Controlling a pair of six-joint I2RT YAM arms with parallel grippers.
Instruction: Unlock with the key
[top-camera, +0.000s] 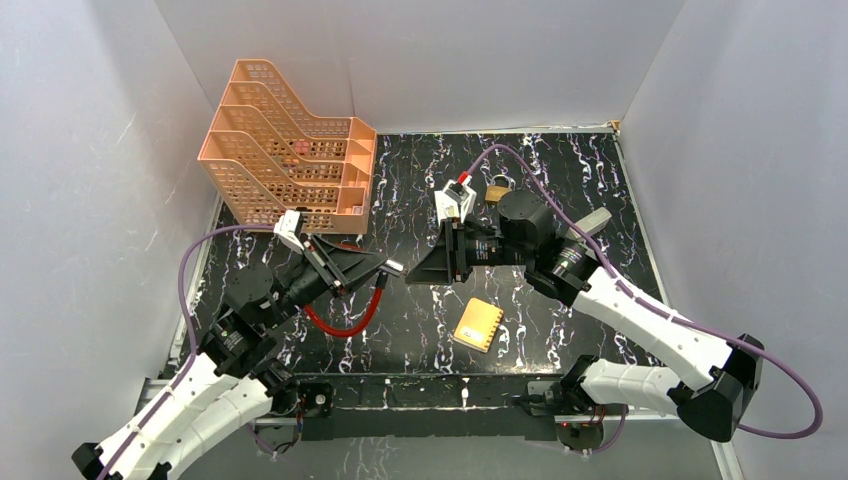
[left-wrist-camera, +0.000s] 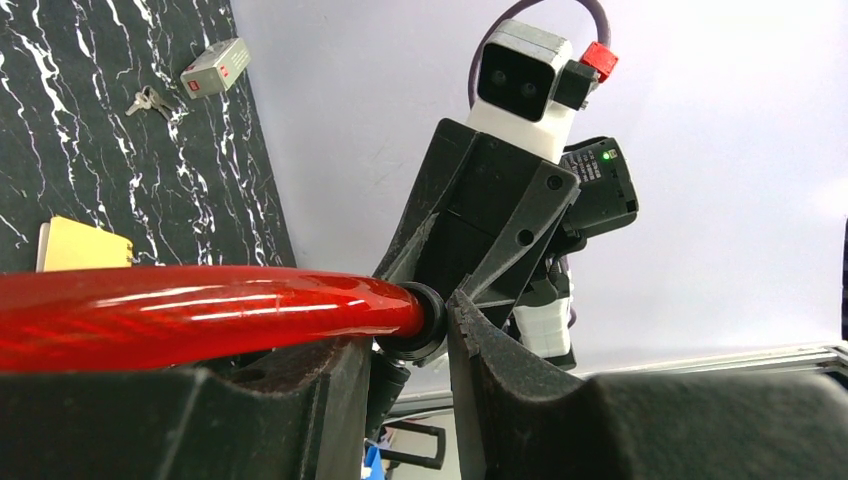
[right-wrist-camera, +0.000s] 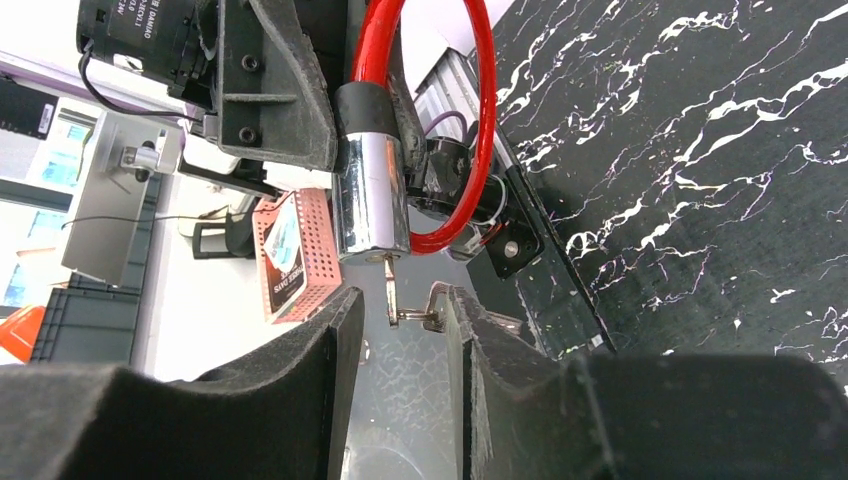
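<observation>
Right wrist view is showing the key sitting in the keyway at the lower end of the chrome lock barrel, its bow hanging just below the barrel with a ring and second key dangling beside it; the right gripper is closing, its jaws apart on either side of the key just beneath the barrel, and whether one pad is brushing the ring I cannot tell; the left gripper is clenching the red cable at the black collar on the barrel's other end.

The risk, as I am judging it, is lying in this closing: the jaws are lining up as much with the ring as with the bow, so they could be pinching the ring and tugging the key out of the barrel; a twist could also be spinning the round barrel inside the left claw's hold, or bending so thin a key if the pads are catching it off-centre.
</observation>
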